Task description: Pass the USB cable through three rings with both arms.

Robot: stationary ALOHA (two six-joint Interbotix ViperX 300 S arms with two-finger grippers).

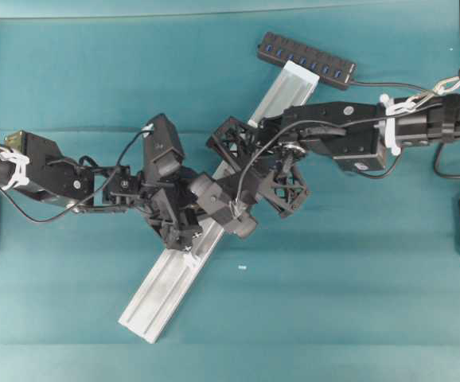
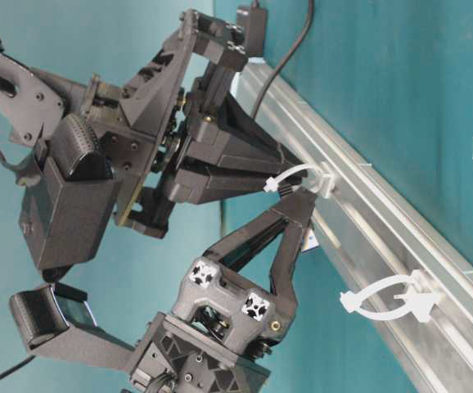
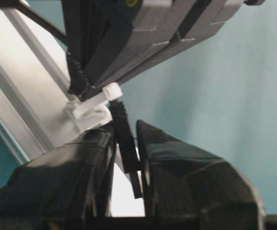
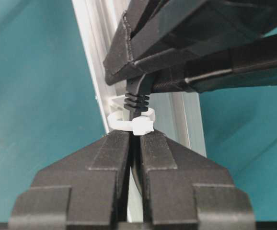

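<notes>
- The surface (image 1: 357,263) is plain teal, with one tiny white speck (image 1: 242,267) at 6 o'clock.
- The rail (image 1: 160,296) is pale silver with lengthwise grooves.
- The rings (image 2: 388,299) are translucent white.
- The USB cable (image 3: 125,139) is black, ribbed near its plug.
- Both arms (image 1: 47,171) are matte black with white ties.
- The hub (image 1: 306,60) at 12 o'clock is black with blue ports.

Obstacles: right gripper (image 1: 231,208) and left gripper (image 1: 184,231) meet nose to nose over the mid rail (image 1: 158,294), fingers crowding one white ring (image 4: 131,122) with the cable (image 3: 126,143) in it.
Hub bar (image 1: 306,60): beyond the right gripper, at the rail's far end.
Free room: bare rail behind the left gripper; open teal table (image 1: 333,278) to either side of both.
</notes>
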